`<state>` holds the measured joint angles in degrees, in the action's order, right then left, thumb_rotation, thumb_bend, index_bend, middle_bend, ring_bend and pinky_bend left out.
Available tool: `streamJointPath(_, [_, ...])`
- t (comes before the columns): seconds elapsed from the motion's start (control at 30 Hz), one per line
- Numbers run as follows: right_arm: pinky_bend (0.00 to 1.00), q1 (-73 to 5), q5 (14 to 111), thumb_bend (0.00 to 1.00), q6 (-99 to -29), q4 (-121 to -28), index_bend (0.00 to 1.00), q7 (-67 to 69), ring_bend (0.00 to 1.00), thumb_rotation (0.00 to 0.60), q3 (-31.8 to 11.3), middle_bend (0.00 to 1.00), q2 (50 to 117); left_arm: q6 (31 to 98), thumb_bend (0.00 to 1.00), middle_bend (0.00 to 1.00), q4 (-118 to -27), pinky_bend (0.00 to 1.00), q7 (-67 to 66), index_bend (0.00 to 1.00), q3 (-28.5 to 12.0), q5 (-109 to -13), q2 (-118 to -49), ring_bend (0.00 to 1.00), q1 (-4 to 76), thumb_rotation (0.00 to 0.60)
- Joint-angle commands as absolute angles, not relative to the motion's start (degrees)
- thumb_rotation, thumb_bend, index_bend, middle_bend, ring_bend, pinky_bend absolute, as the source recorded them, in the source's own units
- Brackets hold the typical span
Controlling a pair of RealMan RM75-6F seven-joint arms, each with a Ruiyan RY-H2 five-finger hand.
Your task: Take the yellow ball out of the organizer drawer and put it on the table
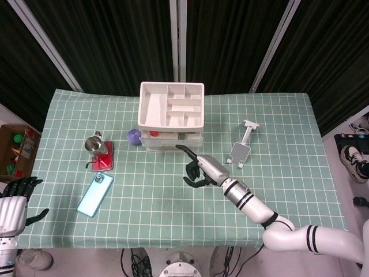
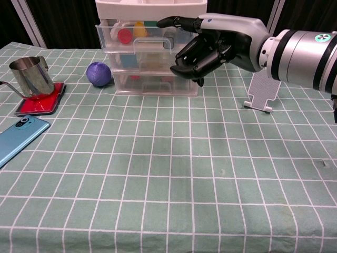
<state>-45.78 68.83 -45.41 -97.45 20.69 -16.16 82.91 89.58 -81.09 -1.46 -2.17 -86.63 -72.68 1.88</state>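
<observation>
The clear organizer [image 2: 150, 63] stands at the back of the table, with a white tray [image 1: 172, 105] on top. Its top drawer [image 2: 152, 38] is pulled out a little. Inside it the yellow ball [image 2: 140, 29] lies next to a red round piece [image 2: 124, 36]. My right hand [image 2: 210, 46] hovers just right of the drawer front and holds nothing; one finger reaches toward the drawer's top edge and the others are loosely curled below. In the head view that same right hand [image 1: 199, 168] is in front of the organizer. My left hand [image 1: 14, 199] hangs off the table's left edge, fingers apart.
A purple ball [image 2: 98, 73] lies left of the organizer. A metal cup [image 2: 30, 74] stands on a red coaster, with a blue phone [image 2: 20, 137] in front of it. A white phone stand [image 2: 266, 84] is to the right, behind my right forearm.
</observation>
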Motion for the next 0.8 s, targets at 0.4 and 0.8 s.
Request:
streamJointPath(0.4, [0.67,-53.8,49.6,0.36,-40.8,-91.6,0.09,9.3,0.68,0.6,-19.6,0.73,84.5,89.3,0.02,0.19,-81.2,0.18,-1.6,0.24,-2.1,-86.1,-72.6,0.15,1.6,0.6])
streamJointPath(0.8, [0.71,-51.7,49.5,0.37,-41.2,-98.1,0.31,8.4,0.71,0.6,-18.0,0.78,79.9,89.3,0.02,0.19,-81.4,0.18,-1.9,0.24,-2.1,-86.1,-72.3,0.15,1.5,0.6])
